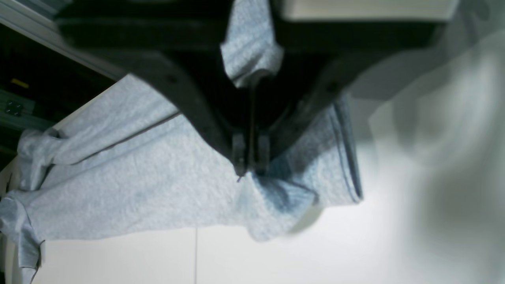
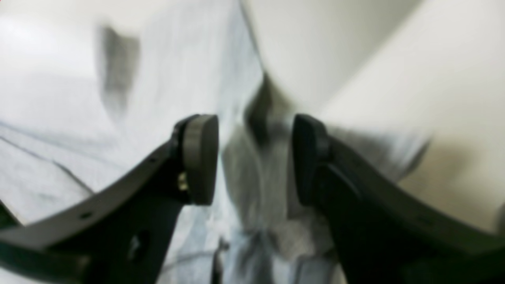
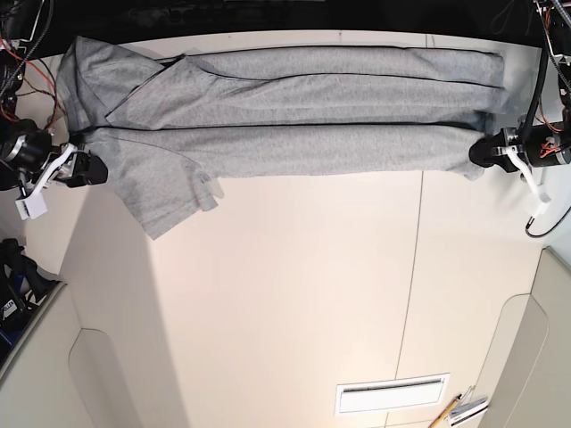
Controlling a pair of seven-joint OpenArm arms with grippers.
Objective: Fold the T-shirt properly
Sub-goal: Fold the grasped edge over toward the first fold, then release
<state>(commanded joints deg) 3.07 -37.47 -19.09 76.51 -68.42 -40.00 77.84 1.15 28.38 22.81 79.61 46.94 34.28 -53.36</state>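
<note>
Left wrist: black left gripper (image 1: 251, 173) is pinching the heather-grey cotton T-shirt (image 1: 150, 189) at its edge, risking skewed layers if pulling alone

Right wrist: black right gripper (image 2: 254, 157) is spreading around rumpled cloth, possibly missing a layer

Base: the shirt is lying across the pale table (image 3: 294, 303), sleeve flap protruding

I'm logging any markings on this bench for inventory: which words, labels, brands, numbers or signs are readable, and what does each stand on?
No text can be read in any view.
T-shirt: no lettering shows on the grey cloth in view.
White rectangular item at the table's near edge: no readable marking.
Small items beside it: too small to make out any print.
</note>
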